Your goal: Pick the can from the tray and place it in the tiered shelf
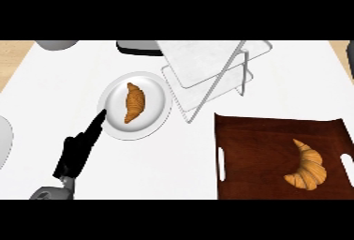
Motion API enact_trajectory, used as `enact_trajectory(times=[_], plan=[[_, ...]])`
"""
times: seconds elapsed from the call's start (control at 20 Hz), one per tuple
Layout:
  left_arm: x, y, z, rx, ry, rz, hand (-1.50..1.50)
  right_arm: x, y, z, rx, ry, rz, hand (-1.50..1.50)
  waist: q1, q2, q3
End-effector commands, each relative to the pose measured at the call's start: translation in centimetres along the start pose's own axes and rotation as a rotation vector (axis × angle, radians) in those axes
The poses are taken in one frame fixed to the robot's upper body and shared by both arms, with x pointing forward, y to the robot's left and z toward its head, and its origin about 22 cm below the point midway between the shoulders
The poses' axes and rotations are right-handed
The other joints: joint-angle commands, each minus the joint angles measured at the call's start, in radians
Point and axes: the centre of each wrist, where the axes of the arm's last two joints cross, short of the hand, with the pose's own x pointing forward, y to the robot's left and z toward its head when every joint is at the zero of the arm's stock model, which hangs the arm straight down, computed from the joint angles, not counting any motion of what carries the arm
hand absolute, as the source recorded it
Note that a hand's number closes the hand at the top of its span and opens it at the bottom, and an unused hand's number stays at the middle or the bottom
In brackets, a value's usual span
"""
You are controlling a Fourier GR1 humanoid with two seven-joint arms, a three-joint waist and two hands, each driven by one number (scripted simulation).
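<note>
The dark brown tray (256, 140) lies at the lower right and holds only a croissant (309, 166); no can shows anywhere in view. The white tiered shelf (200, 61) stands at the top centre, its two slanted shelves bare. My left hand (77, 152) comes in from the lower left, closed, with fingers together whose tips reach the left rim of a white plate (158, 112). It holds nothing. My right hand does not show.
A second croissant (134, 102) lies on the white plate, left of the shelf. A grey rounded object (56, 44) and a dark flat object (138, 48) sit at the back edge. Another grey shape (3, 140) pokes in at the left edge.
</note>
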Motion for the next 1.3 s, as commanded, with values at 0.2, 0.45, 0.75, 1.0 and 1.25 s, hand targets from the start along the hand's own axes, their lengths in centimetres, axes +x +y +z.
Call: enact_trajectory(times=[0.2, 0.45, 0.75, 1.0, 1.25], plan=[[2.2, -0.3, -1.0, -0.032, -0.020, 0.005, 0.00, 2.6, 4.9, -4.6, 0.060, -0.042, 0.096, 1.50, 0.028, 0.009, 0.000], [0.7, 1.3, 0.0, -0.009, -0.002, -0.005, 0.00, 1.9, 9.0, -5.3, 0.147, -0.060, 0.072, 1.50, 0.008, 0.004, 0.000], [0.5, -0.3, 0.3, -0.031, -0.015, -0.004, 0.00, 2.1, 12.1, -6.1, 0.231, -0.042, 0.090, 1.50, 0.028, 0.014, 0.000], [0.8, -2.0, 0.0, -0.036, -0.027, 0.005, 0.00, 2.3, 14.6, -5.4, 0.388, 0.128, -0.532, -1.50, 0.033, 0.015, 0.003], [0.6, -1.6, -0.7, -0.020, -0.027, -0.016, 0.00, 1.5, 15.1, -5.5, 0.357, 0.138, -0.787, -1.50, 0.027, 0.021, 0.001]])
